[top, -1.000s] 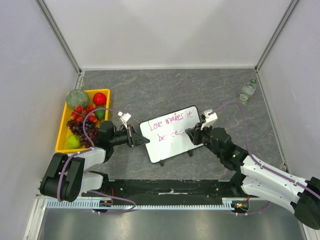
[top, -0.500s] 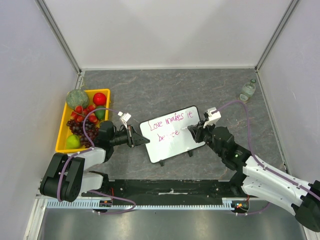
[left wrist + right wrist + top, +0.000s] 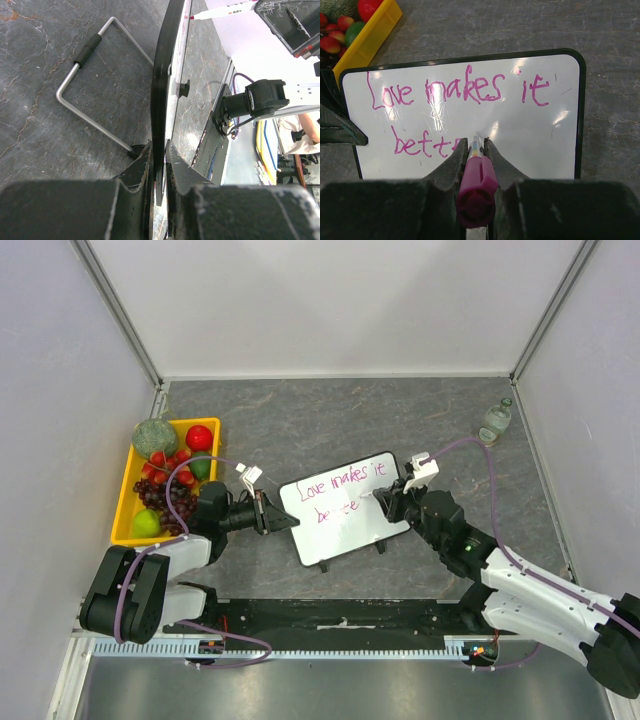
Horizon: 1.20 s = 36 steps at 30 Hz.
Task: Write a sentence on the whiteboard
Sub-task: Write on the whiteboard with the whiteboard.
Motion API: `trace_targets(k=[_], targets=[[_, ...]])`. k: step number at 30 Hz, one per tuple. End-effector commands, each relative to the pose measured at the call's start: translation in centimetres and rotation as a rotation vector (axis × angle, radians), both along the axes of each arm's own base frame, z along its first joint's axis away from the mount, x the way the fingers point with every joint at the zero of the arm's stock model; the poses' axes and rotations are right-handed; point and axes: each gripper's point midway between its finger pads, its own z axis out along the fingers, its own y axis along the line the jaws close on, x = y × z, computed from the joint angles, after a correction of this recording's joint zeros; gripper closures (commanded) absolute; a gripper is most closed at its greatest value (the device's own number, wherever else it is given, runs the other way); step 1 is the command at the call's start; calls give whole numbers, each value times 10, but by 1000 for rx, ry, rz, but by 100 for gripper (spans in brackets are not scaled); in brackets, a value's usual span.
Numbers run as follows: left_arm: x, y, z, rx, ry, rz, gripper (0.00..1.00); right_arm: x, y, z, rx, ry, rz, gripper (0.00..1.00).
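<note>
Step in hand: writing the second line of the sentence (image 3: 457,92). The whiteboard (image 3: 345,508) sits at the middle of the tabletop (image 3: 330,420), between the two arms, face tilted toward the right arm and backed by a wire stand (image 3: 87,82). The left pincer (image 3: 159,150) is closed narrow on the board's left edge and steadies it. The right pincer (image 3: 472,145) is closed on a magenta marker (image 3: 476,187), whose tip sits at the board face just after the last written letter; contact cannot be confirmed from these views. Legible writing, in pink-magenta hand: top line "Love makes it"; second line "bette", with the last letter partly hidden behind the pincer fingers. In the inspector's judgement the word is unfinished, so the task is well along but not complete. The next move calls for light, even tip pressure and short strokes rightward along the second line, with room left before the right frame and the left grip held firm so the board does not slide. Print on the marker barrel in the left wrist view is too small to read. A yellow tray (image 3: 128,502) of fruit and a bottle (image 3: 494,421) stand well apart from the board; neither shows a readable label.
</note>
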Motion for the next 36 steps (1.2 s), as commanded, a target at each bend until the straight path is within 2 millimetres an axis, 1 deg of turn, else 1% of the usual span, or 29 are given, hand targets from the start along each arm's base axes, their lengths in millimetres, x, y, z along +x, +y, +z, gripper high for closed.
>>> trace_targets(k=[1, 5, 9, 20, 28, 36], targets=[[8, -1, 5, 6, -51, 1, 98, 8, 7, 35, 66, -73, 2, 100], [8, -1, 5, 6, -48, 3, 98, 8, 9, 29, 58, -62, 9, 100], [9, -1, 5, 6, -51, 3, 98, 7, 8, 18, 42, -40, 8, 100], [9, -1, 5, 6, -51, 3, 98, -3, -2, -13, -3, 15, 8, 100], [9, -1, 5, 6, -51, 3, 98, -14, -6, -28, -9, 48, 28, 100], [8, -1, 5, 5, -53, 0, 98, -21, -8, -38, -5, 68, 43, 100]])
